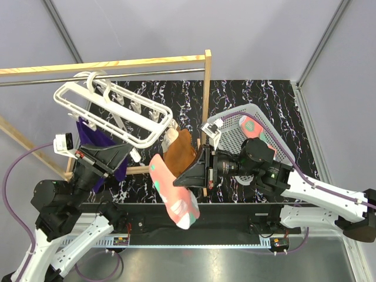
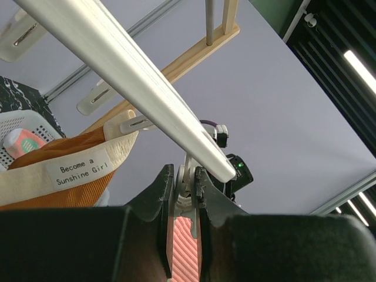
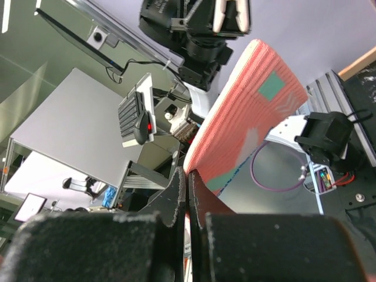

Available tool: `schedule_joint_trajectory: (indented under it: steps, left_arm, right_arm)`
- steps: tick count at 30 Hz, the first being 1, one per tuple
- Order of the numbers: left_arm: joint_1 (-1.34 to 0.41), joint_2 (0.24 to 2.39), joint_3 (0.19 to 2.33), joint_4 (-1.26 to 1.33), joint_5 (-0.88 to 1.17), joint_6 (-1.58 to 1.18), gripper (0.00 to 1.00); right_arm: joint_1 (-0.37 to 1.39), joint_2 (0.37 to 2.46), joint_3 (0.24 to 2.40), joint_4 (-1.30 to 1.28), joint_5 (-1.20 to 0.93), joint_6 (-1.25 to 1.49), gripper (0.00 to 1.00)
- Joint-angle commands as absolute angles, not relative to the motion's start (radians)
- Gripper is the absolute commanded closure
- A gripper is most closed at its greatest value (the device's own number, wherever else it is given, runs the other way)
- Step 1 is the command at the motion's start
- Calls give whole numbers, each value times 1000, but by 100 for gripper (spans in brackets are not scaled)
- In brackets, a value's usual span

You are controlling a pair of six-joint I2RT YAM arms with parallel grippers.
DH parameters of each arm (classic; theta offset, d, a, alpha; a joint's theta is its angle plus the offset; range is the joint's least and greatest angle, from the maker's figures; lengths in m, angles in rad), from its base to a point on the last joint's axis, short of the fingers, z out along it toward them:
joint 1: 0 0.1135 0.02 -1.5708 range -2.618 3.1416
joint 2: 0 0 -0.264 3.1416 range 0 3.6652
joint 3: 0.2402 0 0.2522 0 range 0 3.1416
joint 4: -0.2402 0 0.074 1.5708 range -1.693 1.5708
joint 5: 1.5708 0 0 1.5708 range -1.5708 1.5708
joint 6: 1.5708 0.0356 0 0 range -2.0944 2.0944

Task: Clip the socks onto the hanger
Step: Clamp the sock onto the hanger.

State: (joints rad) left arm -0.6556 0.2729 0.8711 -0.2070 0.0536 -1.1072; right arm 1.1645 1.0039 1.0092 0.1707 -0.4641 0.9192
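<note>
The white hanger (image 1: 111, 108) hangs from the metal rod, and one of its bars (image 2: 129, 70) crosses the left wrist view. My left gripper (image 1: 134, 154) is shut on one of its dangling white clips (image 2: 187, 185); coral ribbed fabric (image 2: 184, 247) shows between the fingers below the clip. My right gripper (image 1: 177, 180) is shut on the edge of a coral-pink sock (image 1: 175, 194) with teal and white patches, holding it up; it also shows in the right wrist view (image 3: 247, 117). A second coral sock (image 1: 258, 132) lies in the basket.
A white mesh basket (image 1: 235, 126) stands at the right. An orange-brown sock (image 1: 180, 151) with a printed label (image 2: 79, 169) and a purple sock (image 1: 94, 138) hang from the hanger. A wooden rack (image 1: 207, 106) with a metal rod frames the back and the middle.
</note>
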Motion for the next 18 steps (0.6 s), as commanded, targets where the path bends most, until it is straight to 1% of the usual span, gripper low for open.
schedule_joint_trajectory:
  steps: [1, 8, 18]
  left_arm:
    - [-655, 282, 847, -129, 71, -1132, 100]
    - [-657, 275, 833, -81, 89, -1126, 100]
    - [-655, 273, 824, -61, 95, -1123, 100]
  right_arm:
    - [1173, 1015, 1023, 299, -500, 937, 100]
    - [1173, 1071, 1054, 354, -525, 951, 100]
    - [1173, 1083, 1074, 379, -534, 960, 100]
